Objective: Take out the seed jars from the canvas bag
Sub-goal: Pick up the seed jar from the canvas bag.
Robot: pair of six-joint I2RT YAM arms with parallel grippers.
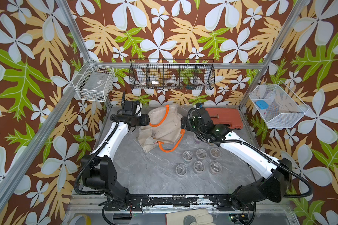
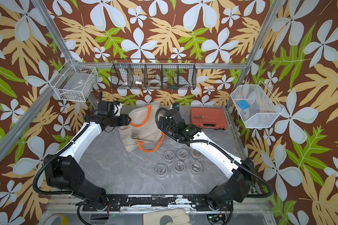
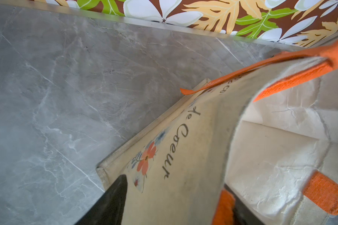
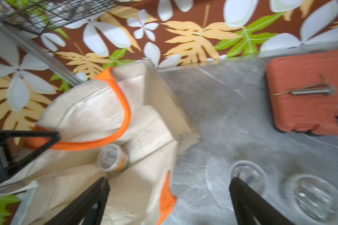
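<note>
- Your left gripper [image 1: 149, 122] pinches the rim of the canvas bag [image 1: 164, 126] beside an orange handle [image 1: 166, 112].
- Your right gripper [image 4: 169, 180] hangs spread wide over the bag's edge.
- One seed jar [image 4: 111, 157] lies in the bag's mouth; eight seed jars [image 1: 201, 154] stand on the desk [image 1: 144, 175].

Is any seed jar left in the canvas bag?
Yes, the right wrist view shows one seed jar lying inside the open mouth of the canvas bag.
</note>
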